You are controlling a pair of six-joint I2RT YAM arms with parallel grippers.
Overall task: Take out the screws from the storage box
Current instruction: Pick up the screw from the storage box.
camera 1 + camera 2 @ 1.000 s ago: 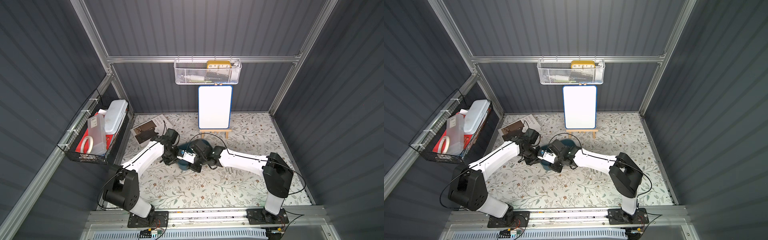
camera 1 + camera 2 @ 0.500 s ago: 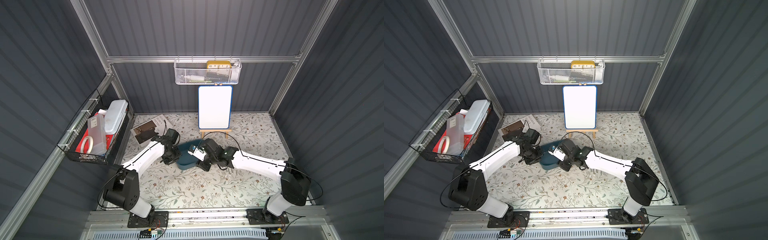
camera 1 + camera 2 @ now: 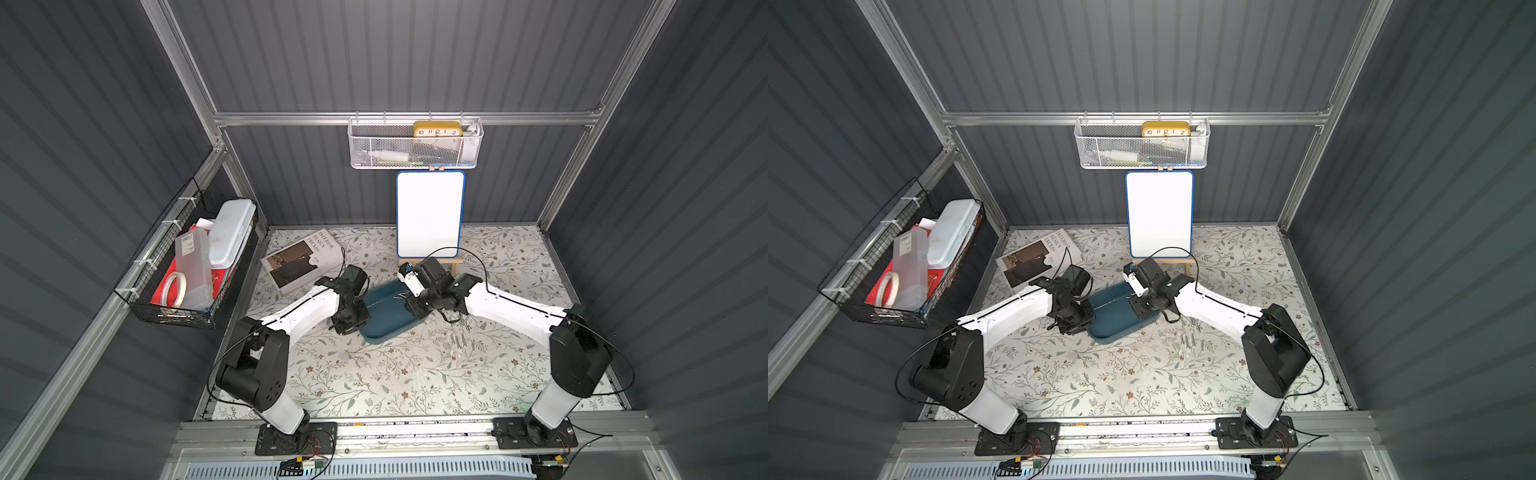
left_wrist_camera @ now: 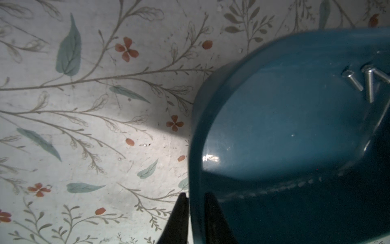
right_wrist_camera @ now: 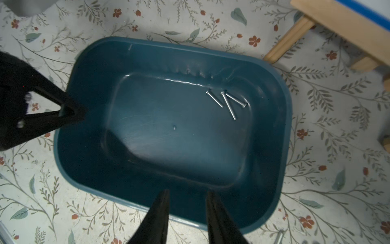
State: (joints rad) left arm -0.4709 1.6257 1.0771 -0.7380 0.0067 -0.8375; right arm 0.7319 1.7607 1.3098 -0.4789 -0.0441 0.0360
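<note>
Three thin, silver-grey metal screws (image 5: 229,105) are left to lift. They lie on the floor of the shallow, dark teal plastic storage box (image 5: 168,147), close to its wall at the end nearer the pale wooden stand (image 5: 337,25). One lies alone and two meet at one end in a V. More of them (image 3: 457,343) lie out on the floral tabletop (image 5: 316,147) beside my right arm.

My right claw (image 5: 187,191) hangs over the box's rim, partly spread and empty. My left claw (image 4: 195,194) is narrow and astride the rim at the end away from the screws. Whether it pinches I cannot tell.

I would take the lone screw first. I should drop straight down with the jaws across its shaft at the middle, then close gently, since that glossy floor looks likely to let it skid. The left claw should steady the box.
</note>
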